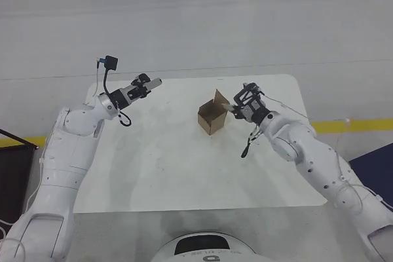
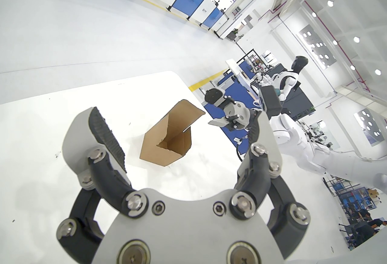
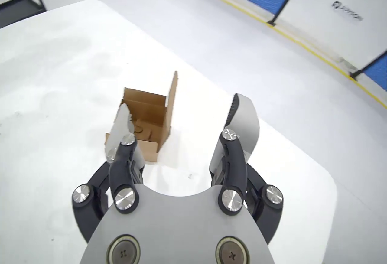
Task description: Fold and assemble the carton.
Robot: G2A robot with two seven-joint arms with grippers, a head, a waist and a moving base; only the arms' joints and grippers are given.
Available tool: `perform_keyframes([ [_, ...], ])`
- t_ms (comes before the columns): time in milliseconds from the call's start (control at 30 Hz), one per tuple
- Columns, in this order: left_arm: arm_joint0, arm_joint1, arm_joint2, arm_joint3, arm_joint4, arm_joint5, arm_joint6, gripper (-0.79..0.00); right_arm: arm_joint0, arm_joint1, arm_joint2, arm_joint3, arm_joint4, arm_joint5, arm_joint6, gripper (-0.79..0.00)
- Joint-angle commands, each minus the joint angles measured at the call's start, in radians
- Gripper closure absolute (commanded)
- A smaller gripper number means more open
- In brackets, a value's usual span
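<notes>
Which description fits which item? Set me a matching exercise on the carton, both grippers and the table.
Items
1. carton
2. left gripper
3. right gripper
4. table

Descriptions
A. open, close beside the carton
B. open, well apart from the carton, near the table's far edge
C. brown, top open, one flap standing upright
D. white, bearing the carton

Pairs: 1-C, 2-B, 3-A, 4-D

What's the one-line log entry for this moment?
carton: on table, top open, one flap raised | right gripper: open, beside carton | left gripper: open, away from carton
</notes>
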Motion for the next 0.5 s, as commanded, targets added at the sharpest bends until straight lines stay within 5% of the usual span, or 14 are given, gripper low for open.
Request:
perform_keyframes([
  [0, 0.000, 0.000, 0.000, 0.000, 0.000, 0.000, 0.000, -0.785, -0.086, 0.010, 0.047, -0.066, -0.077, 0.140, -0.021, -0.785],
  [67, 0.001, 0.000, 0.002, -0.005, 0.011, 0.000, -0.002, -0.785, -0.155, 0.016, 0.077, -0.113, -0.108, 0.205, -0.050, -0.785],
  [200, -0.040, 0.002, 0.077, -0.040, 0.354, -0.049, -0.008, -0.785, -0.302, 0.028, 0.166, -0.197, -0.162, 0.337, -0.091, -0.785],
  [367, -0.145, -0.031, 0.229, 0.100, 0.610, -0.152, 0.085, -0.785, -0.447, 0.034, 0.249, -0.298, -0.204, 0.441, -0.118, -0.785],
  [467, -0.217, -0.055, 0.304, 0.188, 0.801, -0.128, 0.194, -0.785, -0.518, 0.036, 0.295, -0.340, -0.218, 0.474, -0.142, -0.785],
])
